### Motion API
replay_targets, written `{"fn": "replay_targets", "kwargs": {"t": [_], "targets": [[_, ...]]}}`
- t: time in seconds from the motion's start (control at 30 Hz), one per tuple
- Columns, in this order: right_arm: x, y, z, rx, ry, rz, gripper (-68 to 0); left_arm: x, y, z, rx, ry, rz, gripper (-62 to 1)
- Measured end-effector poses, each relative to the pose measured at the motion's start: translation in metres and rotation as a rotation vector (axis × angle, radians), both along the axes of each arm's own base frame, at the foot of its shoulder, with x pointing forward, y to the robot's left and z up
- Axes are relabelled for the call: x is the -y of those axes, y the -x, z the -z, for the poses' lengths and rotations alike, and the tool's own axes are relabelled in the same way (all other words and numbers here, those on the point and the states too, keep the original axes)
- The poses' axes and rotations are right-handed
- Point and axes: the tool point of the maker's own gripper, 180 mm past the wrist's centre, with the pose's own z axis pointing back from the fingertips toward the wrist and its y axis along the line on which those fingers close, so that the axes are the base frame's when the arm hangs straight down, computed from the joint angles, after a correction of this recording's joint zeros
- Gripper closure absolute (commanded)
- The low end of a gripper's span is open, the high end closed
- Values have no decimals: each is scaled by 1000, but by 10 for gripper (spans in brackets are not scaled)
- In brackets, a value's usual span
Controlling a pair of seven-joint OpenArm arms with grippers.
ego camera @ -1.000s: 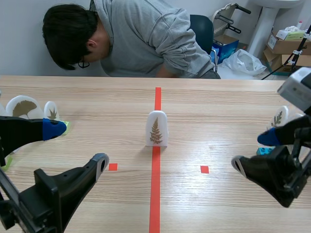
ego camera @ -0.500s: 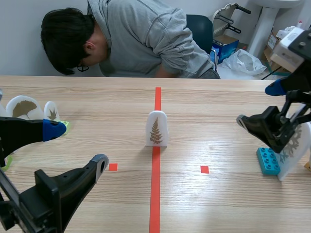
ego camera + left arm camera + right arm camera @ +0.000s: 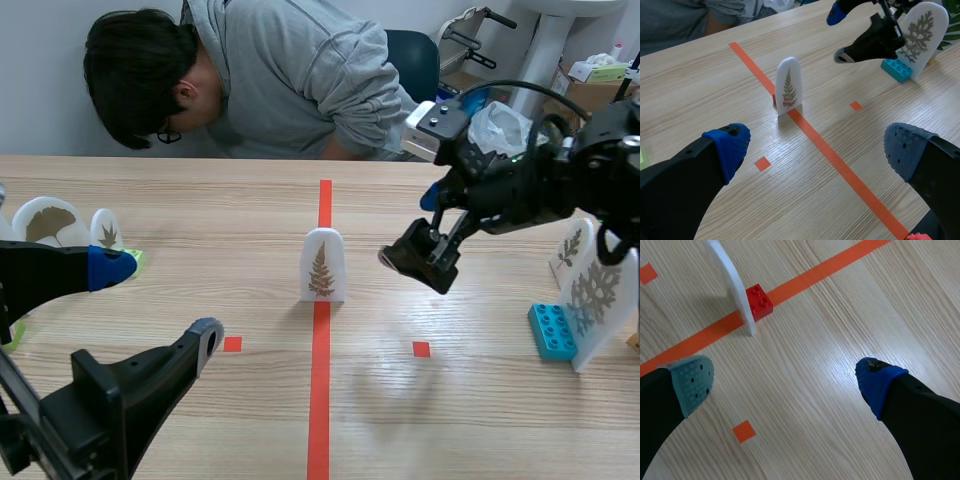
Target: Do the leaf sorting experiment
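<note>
Fern card (image 3: 322,264) on tape line (image 3: 319,380); right gripper (image 3: 408,228) near, apart.

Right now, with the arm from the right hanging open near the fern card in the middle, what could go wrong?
The fern card stands thin and upright on one small red brick; the open right gripper could tip it with a finger instead of straddling it. Its arm also passes close above the leaf card on the blue brick and might brush it.
</note>
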Motion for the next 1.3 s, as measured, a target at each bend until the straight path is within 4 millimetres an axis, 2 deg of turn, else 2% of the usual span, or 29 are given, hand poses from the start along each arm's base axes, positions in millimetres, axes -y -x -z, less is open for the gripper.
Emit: {"fn": "replay_targets", "kwargs": {"t": [0.23, 0.47, 0.6, 0.8, 0.97, 1.1, 1.2, 1.3], "targets": [[-40, -13, 12, -18, 5, -61, -578, 0, 0, 0, 0, 0, 0, -572], [-71, -9, 26, -51, -9, -106, -578, 0, 0, 0, 0, 0, 0, -572], [-76, -5, 34, -74, -27, -103, -578, 0, 0, 0, 0, 0, 0, -572], [-70, -2, 48, -109, -35, -85, -573, 0, 0, 0, 0, 0, 0, -572], [-73, 3, 52, -109, -64, -85, -512, 0, 0, 0, 0, 0, 0, -572], [-73, 2, 52, -93, -58, -92, -510, 0, 0, 0, 0, 0, 0, -572], [-72, 2, 52, -84, -49, -97, -448, 0, 0, 0, 0, 0, 0, -572], [-73, 0, 50, -56, -50, -108, -440, 0, 0, 0, 0, 0, 0, -572]]}}
